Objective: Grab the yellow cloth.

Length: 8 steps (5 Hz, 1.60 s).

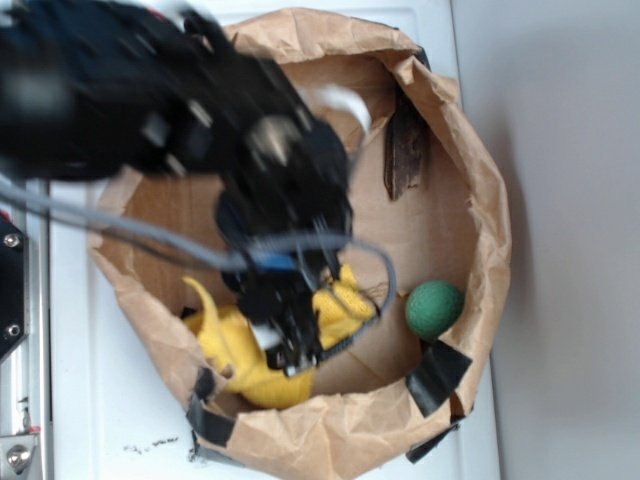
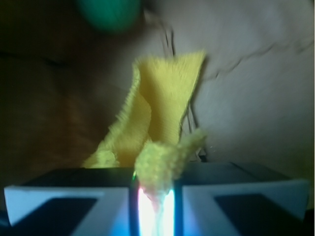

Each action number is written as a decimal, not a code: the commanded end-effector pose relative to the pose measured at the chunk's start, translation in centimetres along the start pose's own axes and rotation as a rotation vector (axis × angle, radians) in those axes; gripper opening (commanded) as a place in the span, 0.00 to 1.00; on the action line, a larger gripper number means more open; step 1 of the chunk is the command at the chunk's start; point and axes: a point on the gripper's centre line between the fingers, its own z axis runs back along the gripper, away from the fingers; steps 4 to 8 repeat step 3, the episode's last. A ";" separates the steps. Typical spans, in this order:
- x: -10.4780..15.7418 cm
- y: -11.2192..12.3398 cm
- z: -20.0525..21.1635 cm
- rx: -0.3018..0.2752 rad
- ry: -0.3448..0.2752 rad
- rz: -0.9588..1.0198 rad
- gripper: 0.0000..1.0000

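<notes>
Here the yellow cloth [image 1: 240, 350] lies crumpled at the lower middle of the exterior frame, inside a rolled-down brown paper bag [image 1: 490, 210]. Its long axis runs from lower left to upper right, with one pointed fold curling up at its left end. In the wrist view a tall fold stands up toward the top of the frame. The gripper [image 2: 155, 196] has its jaws nearly together, pinched on a tuft of the cloth. A dark green ball [image 1: 434, 308] rests apart from the cloth, at the right. Black tape strips [image 1: 437, 375] patch the bag's rim. No writing is readable. The bag sits on a white tabletop [image 1: 90, 400]; a grey wall [image 1: 570, 240] fills the right side.
</notes>
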 end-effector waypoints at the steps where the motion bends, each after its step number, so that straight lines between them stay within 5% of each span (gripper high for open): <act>1: -0.1 -0.4 6.5 0.089 -0.195 -0.006 0.00; 3: -1.5 -0.2 7.9 0.189 -0.291 0.040 0.00; 8: -1.5 -0.2 7.9 0.189 -0.291 0.040 0.00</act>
